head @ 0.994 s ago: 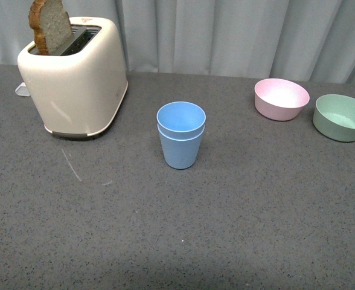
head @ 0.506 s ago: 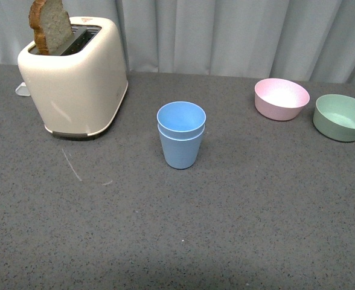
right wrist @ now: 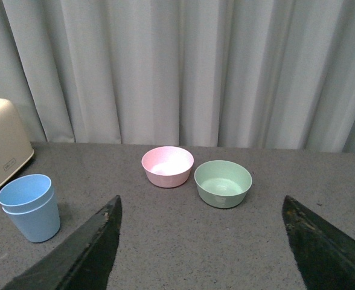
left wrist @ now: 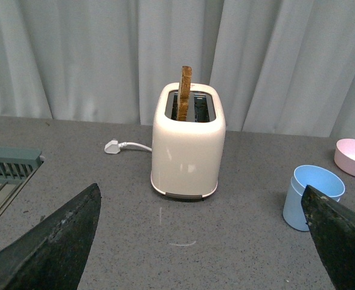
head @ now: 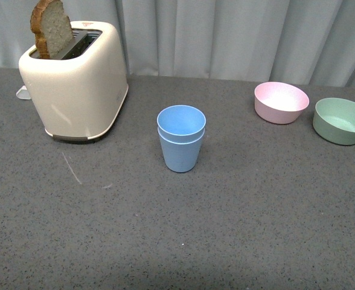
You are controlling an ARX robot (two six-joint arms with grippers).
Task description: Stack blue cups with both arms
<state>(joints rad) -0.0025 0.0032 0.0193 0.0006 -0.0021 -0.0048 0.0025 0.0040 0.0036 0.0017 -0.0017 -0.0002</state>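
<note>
The two light blue cups [head: 181, 145] stand upright on the grey table, one nested inside the other, in the middle of the front view. They also show in the left wrist view [left wrist: 310, 197] and in the right wrist view [right wrist: 30, 207]. Neither arm shows in the front view. My left gripper [left wrist: 204, 254] is open and empty, well back from the cups, its fingers [left wrist: 51, 254] wide apart. My right gripper [right wrist: 204, 254] is open and empty, its fingers [right wrist: 81, 254] wide apart, with the cups off to one side.
A cream toaster [head: 75, 81] with a slice of bread [head: 51, 27] stands at the back left. A pink bowl [head: 281, 101] and a green bowl [head: 342, 119] sit at the back right. A white plug [left wrist: 112, 146] and a grey rack [left wrist: 5, 175] show in the left wrist view.
The front view has shifted slightly; the cups, toaster and bowls keep their places relative to one another.
</note>
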